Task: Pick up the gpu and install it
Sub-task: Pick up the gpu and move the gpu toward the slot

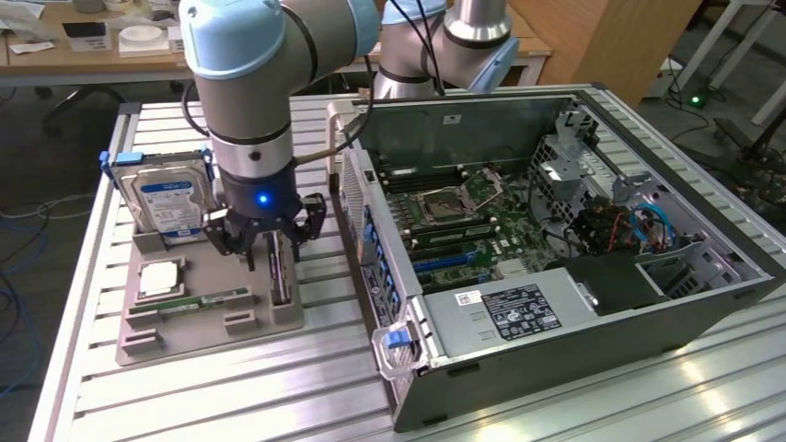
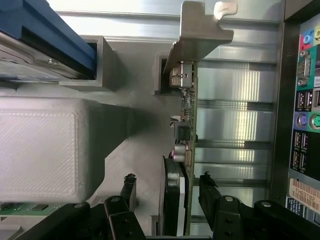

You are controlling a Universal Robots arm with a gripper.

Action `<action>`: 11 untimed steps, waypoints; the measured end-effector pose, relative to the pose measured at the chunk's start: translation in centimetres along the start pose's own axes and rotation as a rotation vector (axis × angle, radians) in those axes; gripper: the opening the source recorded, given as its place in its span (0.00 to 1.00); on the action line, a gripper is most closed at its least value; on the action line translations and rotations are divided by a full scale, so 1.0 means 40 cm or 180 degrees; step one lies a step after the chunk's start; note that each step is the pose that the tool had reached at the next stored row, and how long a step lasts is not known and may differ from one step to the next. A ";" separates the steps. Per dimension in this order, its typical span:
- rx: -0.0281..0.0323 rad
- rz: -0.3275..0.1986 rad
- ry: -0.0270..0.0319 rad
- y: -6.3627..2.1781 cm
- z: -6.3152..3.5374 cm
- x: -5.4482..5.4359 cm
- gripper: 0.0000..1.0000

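The gpu [image 1: 282, 278] stands on edge in a slot of the grey parts holder [image 1: 290, 319], a dark thin card with its silver bracket [image 2: 197, 40] at one end. My gripper [image 1: 265, 243] hangs straight over it, open. In the wrist view the gpu [image 2: 188, 120] runs between the black fingers [image 2: 128, 186], one on each side of the board, with a gap still showing on the side of the card's round cooler. The gripper [image 2: 167, 181] holds nothing.
The open computer case [image 1: 687, 304] lies on the exterior view's right, motherboard [image 1: 461, 221] exposed, its back panel close beside the holder. In the holder also sit a silver hard drive [image 1: 171, 198], a processor [image 1: 161, 279] and a green memory stick [image 1: 204, 301]. The table is ribbed aluminium [image 1: 246, 387].
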State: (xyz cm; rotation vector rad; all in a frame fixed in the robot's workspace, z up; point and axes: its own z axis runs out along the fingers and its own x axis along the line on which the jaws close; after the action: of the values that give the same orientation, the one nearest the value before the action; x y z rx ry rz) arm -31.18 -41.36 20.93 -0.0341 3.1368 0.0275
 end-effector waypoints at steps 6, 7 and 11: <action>0.0000 0.0000 0.0000 0.000 0.001 0.000 0.62; 0.0000 0.0000 0.0000 0.000 0.001 0.000 0.62; 0.0000 0.0000 0.0000 0.000 0.001 0.000 0.55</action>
State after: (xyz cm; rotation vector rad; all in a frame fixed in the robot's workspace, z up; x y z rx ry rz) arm -31.18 -41.36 20.88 -0.0341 3.1369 0.0274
